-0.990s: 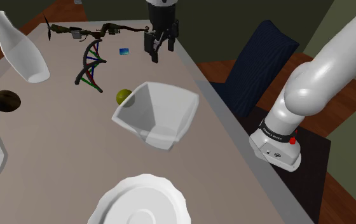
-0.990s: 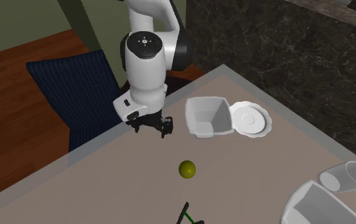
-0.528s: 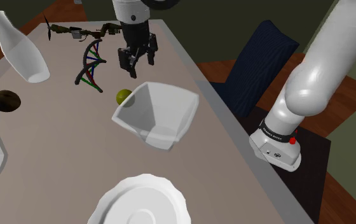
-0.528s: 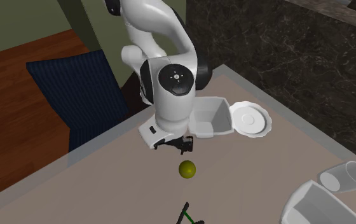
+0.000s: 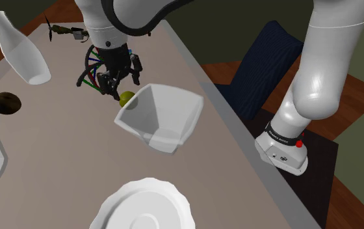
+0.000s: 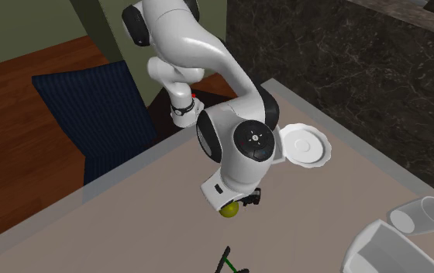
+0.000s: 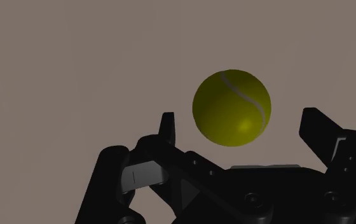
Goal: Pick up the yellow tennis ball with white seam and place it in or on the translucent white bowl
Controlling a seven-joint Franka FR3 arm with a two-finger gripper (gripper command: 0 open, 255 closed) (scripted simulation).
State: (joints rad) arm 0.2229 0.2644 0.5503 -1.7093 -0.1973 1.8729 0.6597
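Right now the tennis ball (image 5: 127, 99) lies on the grey-brown table (image 5: 57, 156), clear of the outer wall of the white bowl (image 5: 164, 120) on the shoulder view's left. I read it as olive-yellow with one pale curved seam across its face, clearest in the wrist view (image 7: 232, 107).

The gripper (image 5: 119, 84) hangs just above it, jaws spread. In the wrist view the two black fingers (image 7: 166, 124) stand either side of the ball without touching it.

Close behind the gripper stands a twisted helix model (image 5: 86, 75) with coloured rungs, the nearest thing that crowds my approach besides the bowl's rim. Farther out I see a tall white bottle (image 5: 19, 49), a dark round thing (image 5: 5, 102), and a scalloped white plate (image 5: 145, 205) on the near side of the bowl. A dark blue chair (image 5: 265, 55) stands off the table's edge.
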